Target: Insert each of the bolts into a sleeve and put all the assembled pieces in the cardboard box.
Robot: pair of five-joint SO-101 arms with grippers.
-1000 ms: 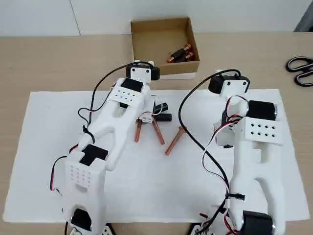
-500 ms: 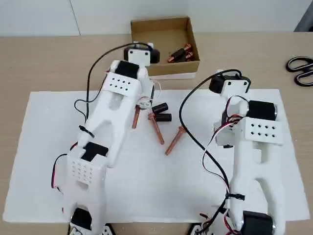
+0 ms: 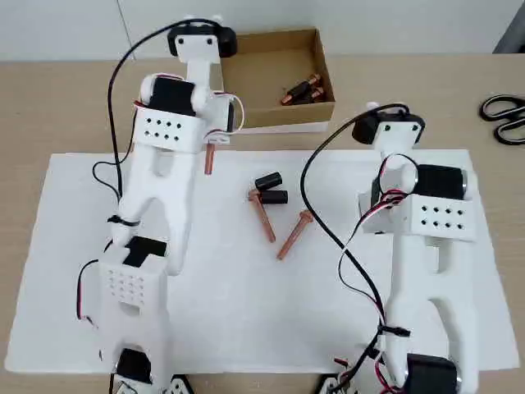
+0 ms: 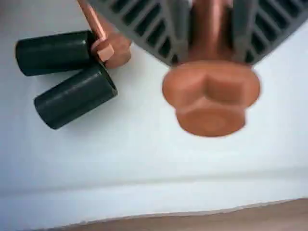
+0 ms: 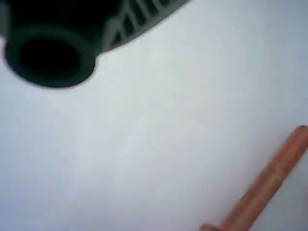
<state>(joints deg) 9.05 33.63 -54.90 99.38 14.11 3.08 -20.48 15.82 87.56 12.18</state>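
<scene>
My left gripper hangs above the white sheet's far edge, shut on a copper bolt; its hex head points down between the grey fingers. Two black sleeves lie mid-sheet, also seen as sleeves touching a lying bolt's head. Two loose bolts lie beside them. My right gripper is shut on a black sleeve, open end toward the camera, above the sheet near a bolt.
The cardboard box stands at the back centre with assembled pieces in its right corner. Scissors lie at the far right on the wooden table. The white sheet covers the work area in front.
My left arm has lifted the bolt off the sheet and carried it back and left, away from the sleeves. The right arm has barely moved.
</scene>
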